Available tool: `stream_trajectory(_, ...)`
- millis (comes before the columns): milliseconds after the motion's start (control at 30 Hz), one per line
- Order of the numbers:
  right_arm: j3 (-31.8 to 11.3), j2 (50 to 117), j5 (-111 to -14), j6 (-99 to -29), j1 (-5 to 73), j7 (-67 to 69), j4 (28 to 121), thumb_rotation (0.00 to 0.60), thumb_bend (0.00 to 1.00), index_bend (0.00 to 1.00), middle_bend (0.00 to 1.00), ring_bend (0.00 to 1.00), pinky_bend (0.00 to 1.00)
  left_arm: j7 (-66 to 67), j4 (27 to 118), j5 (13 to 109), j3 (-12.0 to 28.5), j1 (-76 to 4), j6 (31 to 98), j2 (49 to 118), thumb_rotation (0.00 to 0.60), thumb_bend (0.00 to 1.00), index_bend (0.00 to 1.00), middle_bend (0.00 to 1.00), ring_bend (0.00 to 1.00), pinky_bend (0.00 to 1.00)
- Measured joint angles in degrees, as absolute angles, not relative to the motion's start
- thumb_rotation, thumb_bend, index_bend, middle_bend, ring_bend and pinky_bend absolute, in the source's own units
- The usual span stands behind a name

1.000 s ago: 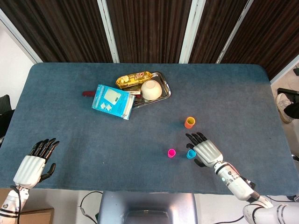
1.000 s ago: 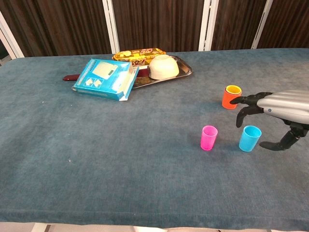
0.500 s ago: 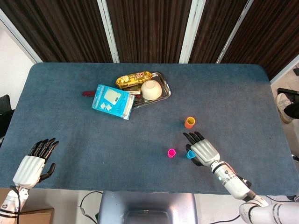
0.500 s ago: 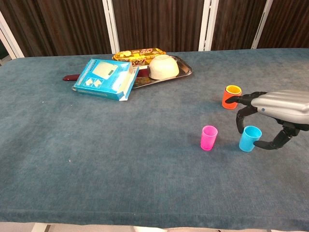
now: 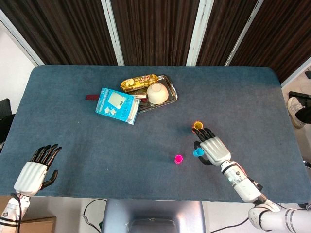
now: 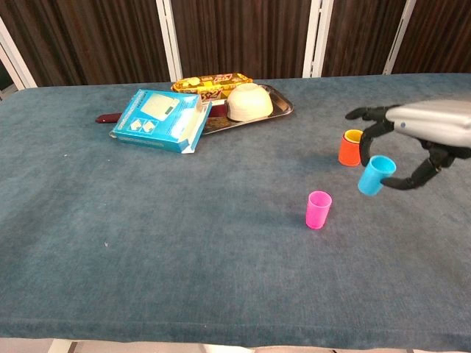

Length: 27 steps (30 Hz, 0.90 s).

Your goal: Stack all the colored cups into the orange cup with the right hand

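My right hand (image 5: 212, 148) (image 6: 412, 132) holds the blue cup (image 5: 198, 153) (image 6: 375, 175) off the table, tilted, pinched between thumb and fingers. The orange cup (image 5: 197, 126) (image 6: 349, 147), with a yellow cup inside it, stands upright just beyond the hand. The pink cup (image 5: 178, 159) (image 6: 318, 209) stands upright on the blue cloth, left of the blue cup. My left hand (image 5: 36, 169) rests open at the near left table edge, far from the cups.
A metal tray (image 5: 170, 99) (image 6: 283, 110) at the back holds a cream bowl (image 5: 157, 93) (image 6: 249, 101) and a yellow snack packet (image 5: 137, 83). A blue box (image 5: 117, 105) (image 6: 160, 119) leans on the tray's left side, a dark red object beside it.
My right hand closed on the blue cup, lifted it off the table and carried it toward the orange cup. The left hand has not moved.
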<state>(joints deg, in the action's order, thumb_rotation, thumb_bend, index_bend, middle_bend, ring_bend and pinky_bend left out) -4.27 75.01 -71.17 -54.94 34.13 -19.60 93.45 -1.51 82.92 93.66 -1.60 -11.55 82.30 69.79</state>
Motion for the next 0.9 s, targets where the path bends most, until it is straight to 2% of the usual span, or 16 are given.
stream_trajectory(133, -8.31, 74.39, -66.87, -54.84, 35.98, -19.61, 93.51, 0.600, 0.46, 0.57, 0.00, 0.00, 0.00, -1.40, 82.90, 93.65, -1.60, -11.63, 82.15, 69.90, 0.600, 0.47, 0.00, 0.04, 0.05, 0.12)
stream_trajectory(367, -13.65, 76.20, -53.47, -52.69, 41.79, -24.71, 89.02, 0.600, 0.46, 0.58, 0.01, 0.00, 0.00, -0.95, 82.83, 93.40, -1.65, -11.82, 81.53, 70.14, 0.600, 0.47, 0.00, 0.04, 0.05, 0.12)
stream_trajectory(600, -14.87, 79.72, -44.23, -51.24, 45.75, -28.94, 82.79, 0.600, 0.46, 0.58, 0.01, 0.00, 0.00, -1.13, 82.80, 93.08, -1.48, -11.67, 81.79, 69.92, 0.600, 0.47, 0.00, 0.04, 0.05, 0.12)
stream_trajectory(900, -13.65, 80.94, -43.19, -49.92, 46.78, -27.92, 80.46, 0.600, 0.46, 0.57, 0.01, 0.00, 0.00, -1.05, 82.60, 92.89, -1.49, -12.04, 80.90, 70.11, 0.600, 0.47, 0.00, 0.04, 0.05, 0.12)
